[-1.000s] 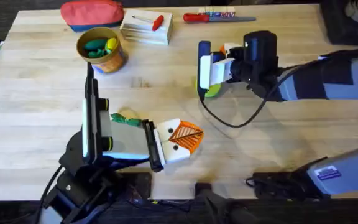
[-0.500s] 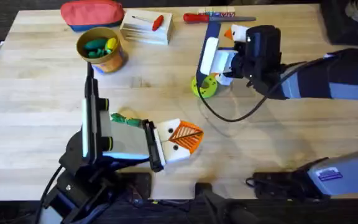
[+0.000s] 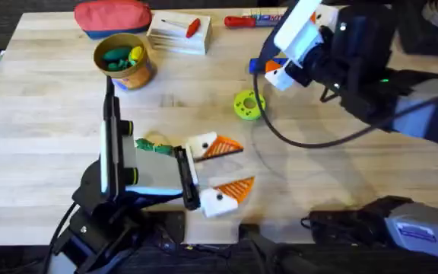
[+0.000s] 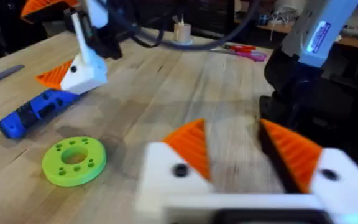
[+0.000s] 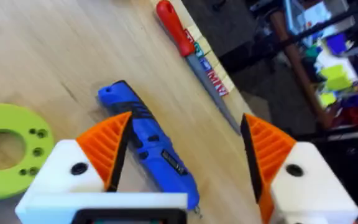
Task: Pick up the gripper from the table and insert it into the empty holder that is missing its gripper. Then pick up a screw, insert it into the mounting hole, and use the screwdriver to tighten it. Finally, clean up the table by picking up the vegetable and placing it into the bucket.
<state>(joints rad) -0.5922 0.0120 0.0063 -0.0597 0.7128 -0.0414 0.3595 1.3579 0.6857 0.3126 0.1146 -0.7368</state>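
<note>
Lying on the table (image 3: 341, 175), the blue screwdriver (image 5: 148, 146) sits under the open, empty right gripper (image 5: 185, 155).

Dark floor beyond tabletop; cluttered shelves (image 5: 328, 56) and workbench (image 4: 272, 25) behind.

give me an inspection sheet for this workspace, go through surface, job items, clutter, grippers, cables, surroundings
Surface: table, light wood.
Job's things: screwdriver lying flat; bucket holding green and yellow items; vegetable beside the left arm.
Clutter: green ring disc, red pouch, red-handled screwdriver.
Grippers: left gripper open, empty; right gripper open above the screwdriver.
Cables: black cable hanging from the right arm.
Surroundings: cluttered shelves.
</note>
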